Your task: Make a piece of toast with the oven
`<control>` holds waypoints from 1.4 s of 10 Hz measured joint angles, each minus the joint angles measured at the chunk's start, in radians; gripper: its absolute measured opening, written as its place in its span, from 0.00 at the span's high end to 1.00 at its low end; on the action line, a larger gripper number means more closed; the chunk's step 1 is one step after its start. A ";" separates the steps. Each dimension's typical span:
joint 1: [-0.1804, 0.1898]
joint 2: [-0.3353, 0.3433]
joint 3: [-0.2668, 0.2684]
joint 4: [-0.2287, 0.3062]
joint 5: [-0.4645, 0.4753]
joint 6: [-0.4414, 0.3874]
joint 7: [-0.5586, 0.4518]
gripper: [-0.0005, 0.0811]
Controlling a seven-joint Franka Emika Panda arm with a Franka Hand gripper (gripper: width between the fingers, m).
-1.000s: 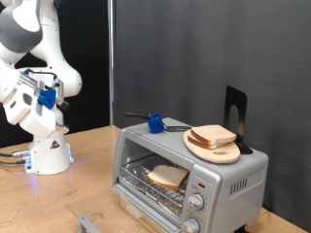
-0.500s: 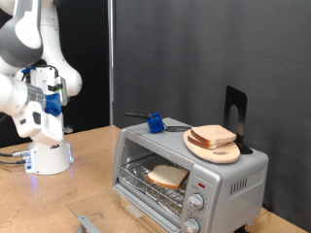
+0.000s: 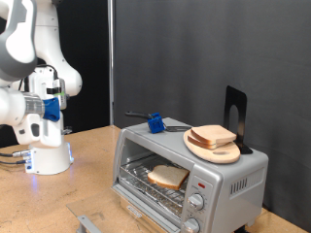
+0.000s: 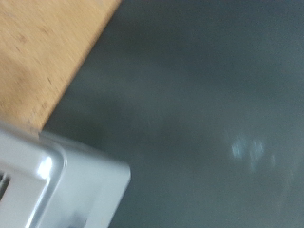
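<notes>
The toaster oven (image 3: pixel 190 177) sits on the wooden tabletop (image 3: pixel 92 155) at the exterior view's lower right, its glass door swung down and open at the front. Inside, a slice of toast (image 3: pixel 168 176) lies flat on the wire rack (image 3: pixel 165 186), pale in the middle with a brown crust. On the oven's roof rests a round wooden plate (image 3: pixel 213 147) carrying two stacked slices of bread (image 3: pixel 213 135), and behind the plate a black upright stand (image 3: pixel 234 116) rises against the dark backdrop. Also on the roof, toward the exterior view's left of the plate, lies a utensil with a blue handle block (image 3: pixel 155 122). Two round knobs (image 3: pixel 195 202) and a red mark (image 3: pixel 201 183) show on the oven's front panel at its right. The white robot arm (image 3: pixel 29 58) stands on its base at the exterior view's left, well apart from the oven, with blue parts near its wrist (image 3: pixel 46 102); the claw itself is not clear enough there to tell whether it is open or closed. The wrist view is blurred and shows no fingers: only a strip of tabletop (image 4: pixel 47 47), a grey corner of the oven (image 4: pixel 66 185) and dark background.
</notes>
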 joint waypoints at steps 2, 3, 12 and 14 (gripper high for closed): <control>-0.040 0.092 -0.048 0.055 0.077 -0.108 0.099 0.00; -0.056 0.138 -0.065 0.087 0.095 -0.122 0.119 0.00; -0.073 0.323 -0.063 0.281 0.380 -0.072 0.313 0.00; -0.074 0.407 -0.060 0.411 0.323 -0.122 0.335 0.00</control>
